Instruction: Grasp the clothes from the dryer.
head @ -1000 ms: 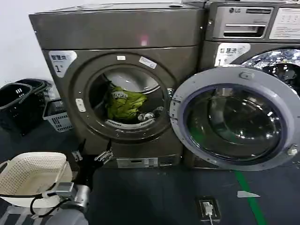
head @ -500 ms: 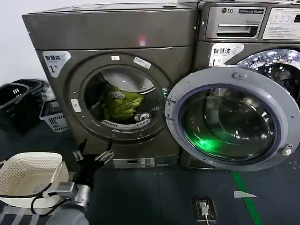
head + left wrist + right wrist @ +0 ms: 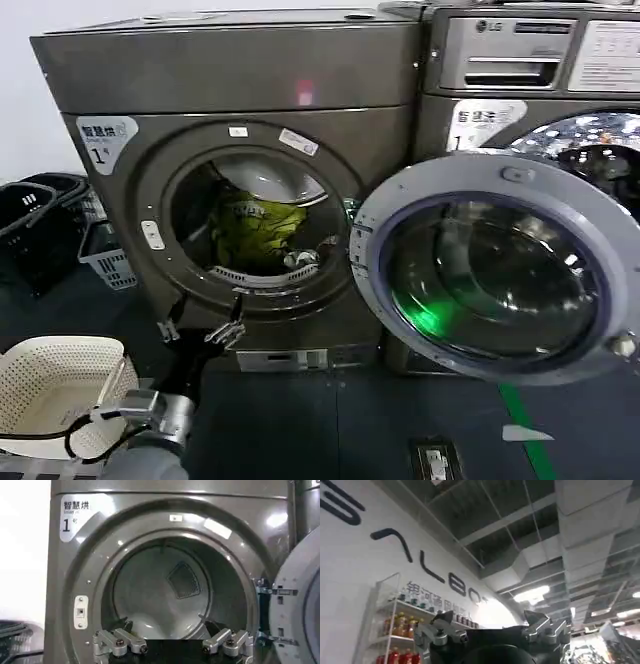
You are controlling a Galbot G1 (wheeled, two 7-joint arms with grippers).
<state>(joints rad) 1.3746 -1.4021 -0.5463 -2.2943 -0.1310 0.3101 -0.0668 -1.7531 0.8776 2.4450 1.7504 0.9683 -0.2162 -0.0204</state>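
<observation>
The dryer [image 3: 250,85] is the dark bronze-grey machine with a white label marked 1, and its round porthole stands open. Inside the drum lie the clothes [image 3: 258,228]: a lime-green garment with white print, with small grey and white pieces [image 3: 302,258] beside it. My left gripper [image 3: 198,328] hovers open just below the porthole's lower rim, in front of the machine. In the left wrist view the left gripper [image 3: 172,646] faces the dryer's drum [image 3: 165,585] with nothing between its fingers. My right gripper [image 3: 492,627] points up toward a ceiling, open and holding nothing.
The dryer's round door [image 3: 490,270] is swung wide to the right, covering the front of the LG machine [image 3: 530,50]. A white woven basket [image 3: 50,385] sits on the floor at lower left. Dark baskets [image 3: 30,215] and a grey one [image 3: 105,262] stand left of the dryer.
The head view has drawn nearer to the dryer, whose porthole now looks larger. My left gripper, still open, has come up close to the porthole's lower rim.
</observation>
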